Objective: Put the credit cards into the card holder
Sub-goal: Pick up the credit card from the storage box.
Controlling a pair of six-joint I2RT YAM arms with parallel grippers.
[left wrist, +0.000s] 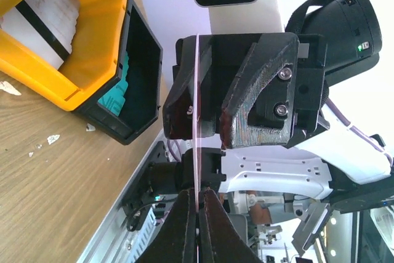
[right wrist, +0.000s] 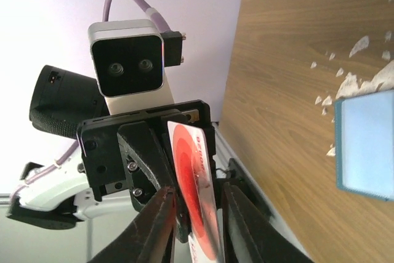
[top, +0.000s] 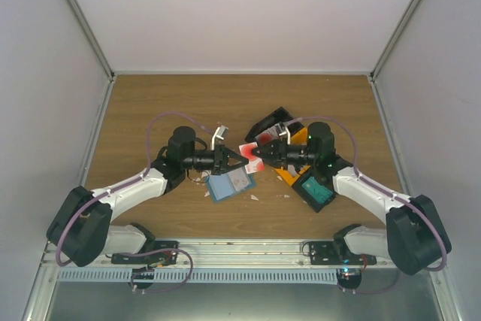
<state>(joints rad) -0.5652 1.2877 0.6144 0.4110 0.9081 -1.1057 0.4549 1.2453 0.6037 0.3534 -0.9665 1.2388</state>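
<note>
Right now I'm mid-handover above the table (top: 150, 95): my left gripper (left wrist: 197, 204) is clamped on the red-and-white credit card (right wrist: 196, 164), while the right gripper (right wrist: 198, 198) stands slightly parted around its other end. The card holder (top: 225, 186) lies on the table just beneath. Next, I judge, the right gripper must close and the left let go so I can angle the card toward a pocket.

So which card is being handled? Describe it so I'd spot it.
Look at the middle of the wooden table, where the left pincer and right pincer meet. The card between them is held off the surface, red-and-white, unlike the teal cards in the black tray.
</note>
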